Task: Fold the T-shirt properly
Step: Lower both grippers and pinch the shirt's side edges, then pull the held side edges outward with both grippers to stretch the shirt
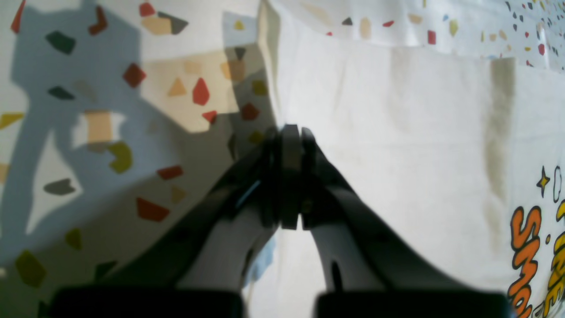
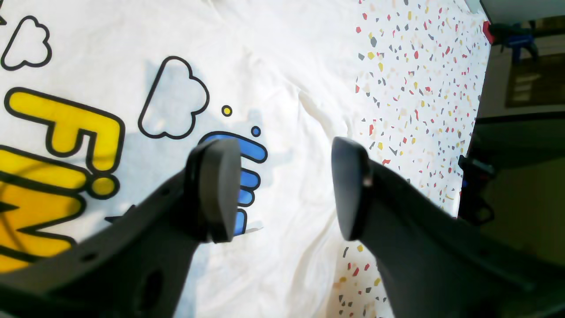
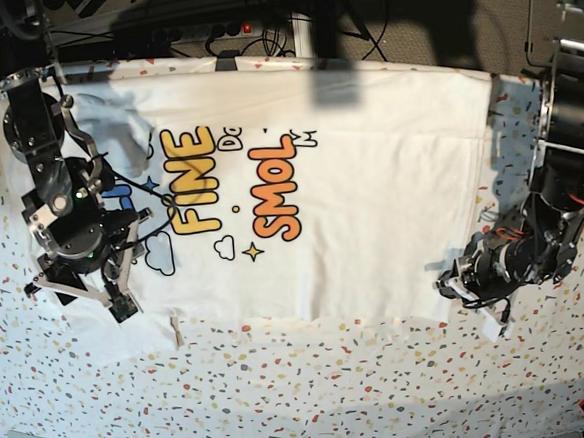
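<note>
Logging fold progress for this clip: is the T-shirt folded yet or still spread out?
Partly folded. The T-shirt lies print up across the tablecloth; its far side is folded over part of the print. The left tool is shut at its hem corner.

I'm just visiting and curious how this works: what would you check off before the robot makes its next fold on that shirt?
1. T-shirt's far side folded over, print up: ok.
2. Left hand closed at the shirt's edge: ok.
3. Cloth really pinched in it: cannot tell.
4. Right hand gripping the shirt: not ok, it is open above the cloth.
5. Shirt fully on the tablecloth: ok.
6. Bottom hem smooth: not ok, a small flap sticks out.
</note>
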Action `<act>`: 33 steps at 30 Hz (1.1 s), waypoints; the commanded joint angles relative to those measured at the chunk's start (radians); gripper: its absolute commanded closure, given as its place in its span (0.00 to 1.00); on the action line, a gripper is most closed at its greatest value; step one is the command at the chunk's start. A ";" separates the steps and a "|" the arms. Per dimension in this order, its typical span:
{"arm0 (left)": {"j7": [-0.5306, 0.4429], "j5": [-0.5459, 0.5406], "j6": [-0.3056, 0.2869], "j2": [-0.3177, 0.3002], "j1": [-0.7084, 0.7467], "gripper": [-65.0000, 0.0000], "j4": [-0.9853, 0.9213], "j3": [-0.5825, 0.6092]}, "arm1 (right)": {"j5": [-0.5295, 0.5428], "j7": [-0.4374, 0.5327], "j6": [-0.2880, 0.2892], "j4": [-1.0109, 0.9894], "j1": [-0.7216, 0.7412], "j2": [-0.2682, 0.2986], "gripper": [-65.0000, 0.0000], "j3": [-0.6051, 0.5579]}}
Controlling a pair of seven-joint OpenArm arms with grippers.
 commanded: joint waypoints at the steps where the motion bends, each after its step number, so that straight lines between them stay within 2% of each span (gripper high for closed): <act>1: -0.023 -0.010 -0.008 -0.006 -0.041 1.00 0.012 -0.004 | -0.008 0.017 -0.009 0.017 0.020 0.014 0.49 0.009; 4: -0.023 -0.011 -0.008 -0.006 -0.041 1.00 0.012 -0.004 | -0.045 0.087 -0.067 0.017 0.021 0.014 0.49 0.009; 7: -0.023 -0.011 -0.008 -0.006 -0.041 1.00 0.012 -0.004 | -0.067 0.132 -0.089 0.016 0.029 0.014 0.49 0.009; 14: -0.023 -0.011 -0.007 -0.006 -0.041 1.00 0.012 -0.004 | -0.052 0.126 -0.137 -0.042 0.085 0.013 0.49 0.010; 21: -0.023 -0.011 -0.008 -0.006 -0.042 1.00 0.013 -0.004 | -0.047 0.137 -0.140 -0.315 0.256 0.014 0.49 0.010; 27: -0.023 -0.011 -0.008 -0.006 -0.042 1.00 0.013 -0.004 | 0.146 0.138 -0.151 -0.562 0.441 0.014 0.49 0.010; 33: -0.023 -0.011 -0.008 -0.006 -0.042 1.00 0.013 -0.004 | 0.160 0.139 -0.151 -0.758 0.544 0.019 0.49 0.010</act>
